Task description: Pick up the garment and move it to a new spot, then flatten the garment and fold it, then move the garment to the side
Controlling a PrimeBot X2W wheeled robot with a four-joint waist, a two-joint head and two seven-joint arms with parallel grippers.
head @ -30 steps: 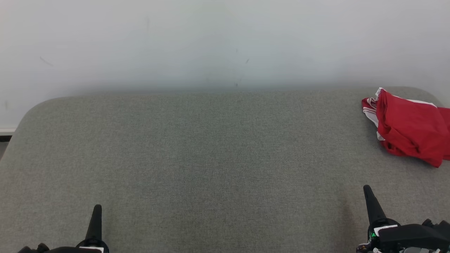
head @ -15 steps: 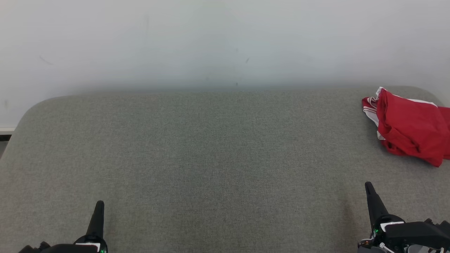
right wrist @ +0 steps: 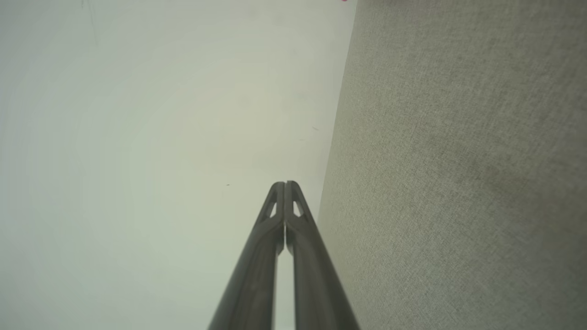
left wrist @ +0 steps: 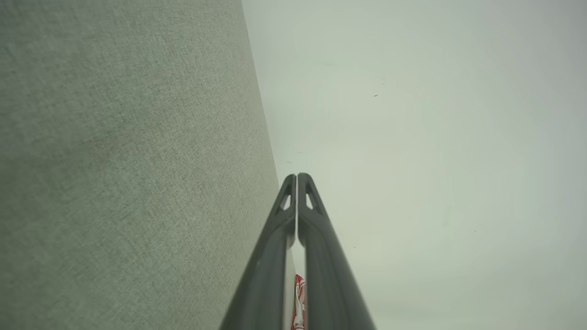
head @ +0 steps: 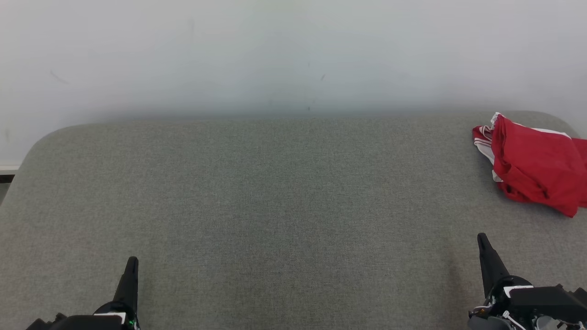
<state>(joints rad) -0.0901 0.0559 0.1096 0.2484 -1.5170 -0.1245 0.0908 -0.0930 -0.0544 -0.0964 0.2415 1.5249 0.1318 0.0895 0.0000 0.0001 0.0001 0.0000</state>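
Note:
The garment (head: 536,167) is red with white trim and lies bunched at the far right of the grey fabric surface (head: 275,206), partly cut off by the head view's right edge. A sliver of the garment (left wrist: 299,298) peeks between the fingers in the left wrist view. My left gripper (head: 131,262) is at the lower left, shut and empty, far from the garment. At the lower right my right gripper (head: 481,238) is also shut and empty, a short way in front of the garment. Both wrist views show closed tips: left gripper (left wrist: 297,176), right gripper (right wrist: 285,184).
A pale wall (head: 293,55) rises straight behind the grey surface. The surface has rounded far corners, and its left edge (head: 18,178) drops off beside a strip of floor.
Both grippers have crept a little forward over the surface, the left one also slightly right. The garment has not moved.

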